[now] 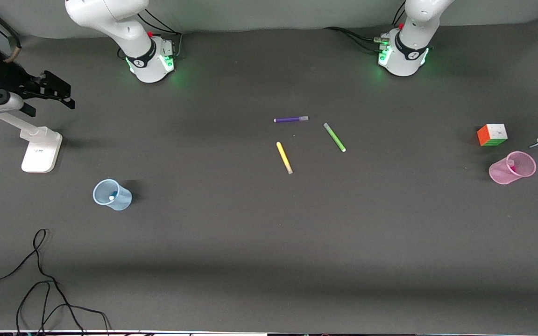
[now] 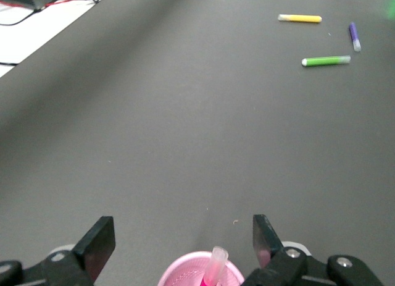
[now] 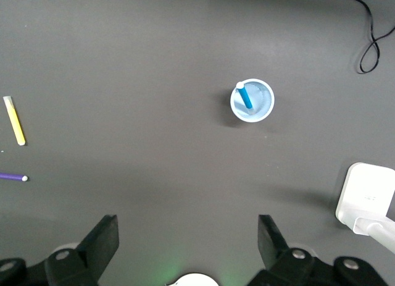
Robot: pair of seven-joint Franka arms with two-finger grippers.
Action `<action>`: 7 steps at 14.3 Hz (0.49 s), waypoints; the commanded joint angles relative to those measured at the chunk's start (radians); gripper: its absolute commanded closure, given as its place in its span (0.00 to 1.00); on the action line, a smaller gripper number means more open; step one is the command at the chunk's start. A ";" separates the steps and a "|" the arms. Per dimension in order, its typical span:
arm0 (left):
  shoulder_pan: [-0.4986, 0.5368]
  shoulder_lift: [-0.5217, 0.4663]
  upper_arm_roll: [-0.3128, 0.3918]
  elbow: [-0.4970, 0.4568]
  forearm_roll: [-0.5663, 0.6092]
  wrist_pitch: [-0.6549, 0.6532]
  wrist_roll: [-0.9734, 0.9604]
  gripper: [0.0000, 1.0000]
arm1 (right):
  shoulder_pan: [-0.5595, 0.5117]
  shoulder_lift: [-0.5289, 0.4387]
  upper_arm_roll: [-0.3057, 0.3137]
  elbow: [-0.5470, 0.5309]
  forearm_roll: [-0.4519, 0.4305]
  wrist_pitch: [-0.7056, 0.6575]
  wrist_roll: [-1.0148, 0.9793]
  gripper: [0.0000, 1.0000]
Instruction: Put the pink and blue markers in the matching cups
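The blue marker (image 3: 245, 96) stands tilted inside the pale blue cup (image 1: 111, 194), which sits upright on the dark surface (image 1: 269, 242) toward the right arm's end. The pink marker (image 2: 214, 266) leans in the pink cup (image 1: 512, 168) at the left arm's end, just nearer the front camera than the puzzle cube (image 1: 492, 134). The left hand (image 2: 184, 239) hangs over the pink cup, fingers spread wide and holding nothing. The right hand (image 3: 188, 243) is raised high over the surface near its arm's base, fingers likewise spread and empty. In mid-surface lie the purple marker (image 1: 291, 119), green marker (image 1: 334, 137) and yellow marker (image 1: 284, 157), apart from one another.
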 commanded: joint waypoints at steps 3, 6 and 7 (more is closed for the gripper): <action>-0.156 -0.270 0.006 -0.027 0.184 -0.013 -0.469 0.01 | -0.048 0.018 0.008 -0.074 0.004 0.109 0.017 0.00; -0.261 -0.371 0.003 -0.025 0.276 -0.047 -0.747 0.01 | -0.044 0.012 0.006 -0.096 0.002 0.081 0.003 0.00; -0.303 -0.400 -0.002 -0.025 0.310 -0.047 -0.833 0.01 | -0.042 0.009 0.006 -0.104 0.002 0.070 0.003 0.00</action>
